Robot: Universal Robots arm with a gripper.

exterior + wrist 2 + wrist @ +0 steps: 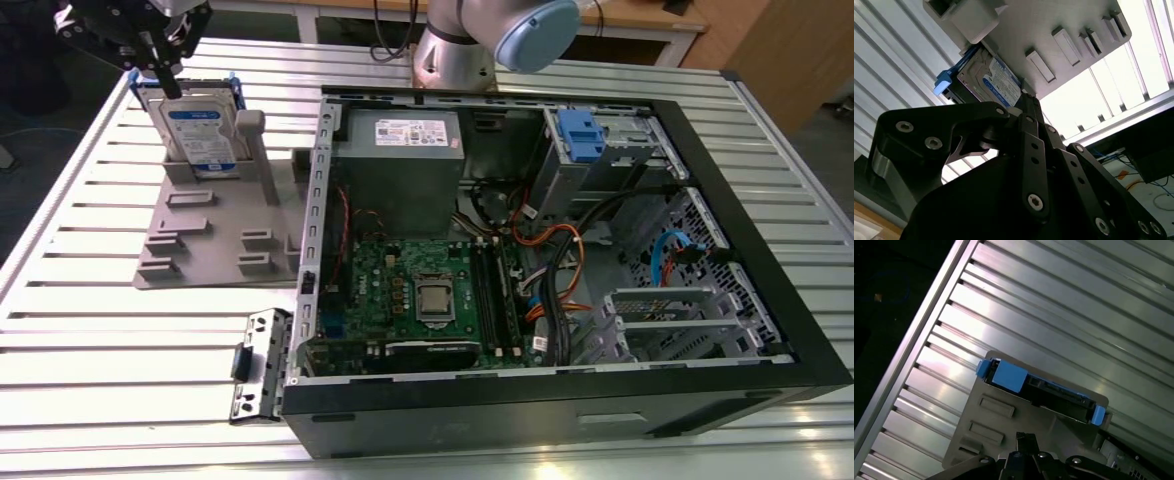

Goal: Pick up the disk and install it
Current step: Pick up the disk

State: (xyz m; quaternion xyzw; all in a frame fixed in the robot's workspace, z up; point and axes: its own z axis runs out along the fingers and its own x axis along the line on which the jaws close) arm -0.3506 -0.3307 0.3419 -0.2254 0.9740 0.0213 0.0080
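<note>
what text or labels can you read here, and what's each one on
White-and-blue label on the disk: print too small to read.
White sticker on the power supply: print too blurred to read.
No other text can be read.

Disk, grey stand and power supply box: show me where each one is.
disk (196, 132): exterior view, on its white-and-blue label.
grey stand (214, 258): exterior view, on a bare part of its flat base plate.
power supply box (400, 190): exterior view, on its plain grey face below the white sticker.
</note>
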